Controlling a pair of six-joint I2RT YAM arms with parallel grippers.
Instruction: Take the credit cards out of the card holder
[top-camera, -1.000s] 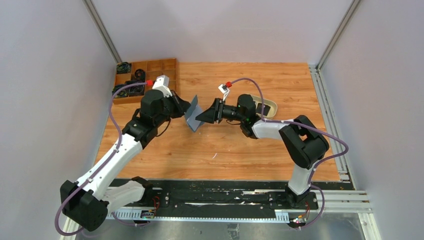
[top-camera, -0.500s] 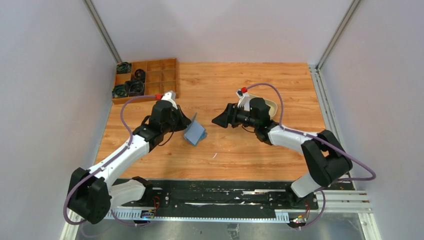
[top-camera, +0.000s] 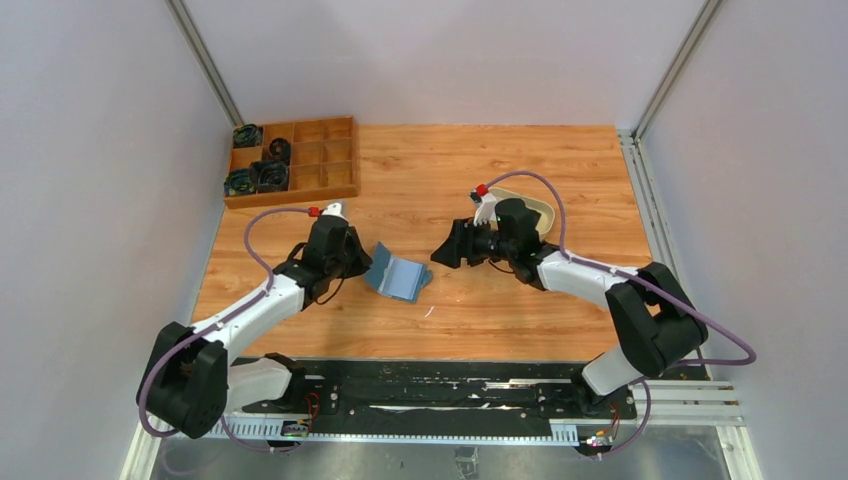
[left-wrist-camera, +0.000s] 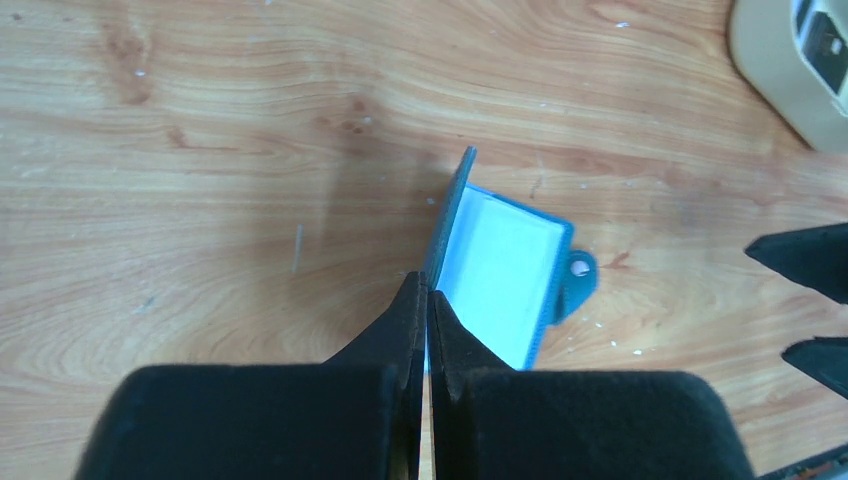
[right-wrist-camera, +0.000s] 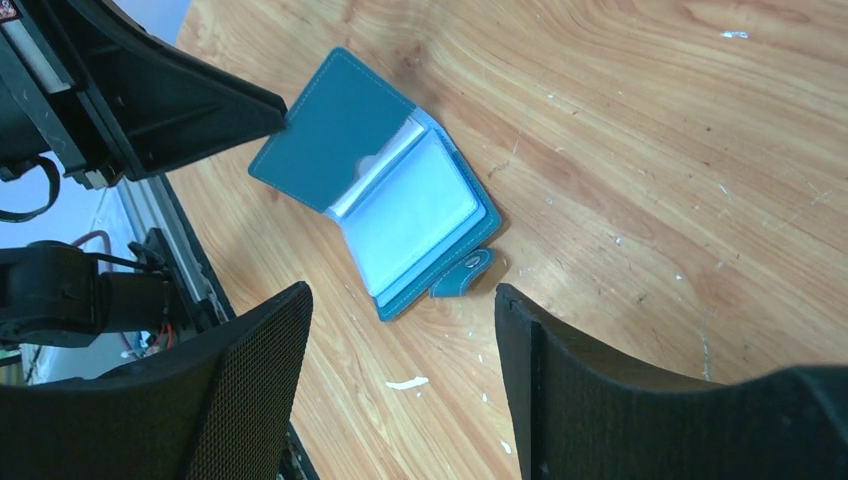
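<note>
Open card holder (top-camera: 398, 278), left fingers (left-wrist-camera: 405, 322) pinching its cover, right fingers (right-wrist-camera: 250, 375) spread

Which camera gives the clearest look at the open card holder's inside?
Right wrist view: the card holder is spread open, pale sleeves and snap tab plain, one cover pinched by the left hand. Top external shows it small, without slot detail. Left wrist sees one cover edge-on, partly behind the hand.

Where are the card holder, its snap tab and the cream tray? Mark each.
card holder (right-wrist-camera: 410, 215): right wrist view, on the pale inner sleeve.
snap tab (right-wrist-camera: 468, 268): right wrist view, on its rounded end.
cream tray (left-wrist-camera: 768, 55): left wrist view, on bare floor near its rim.
</note>
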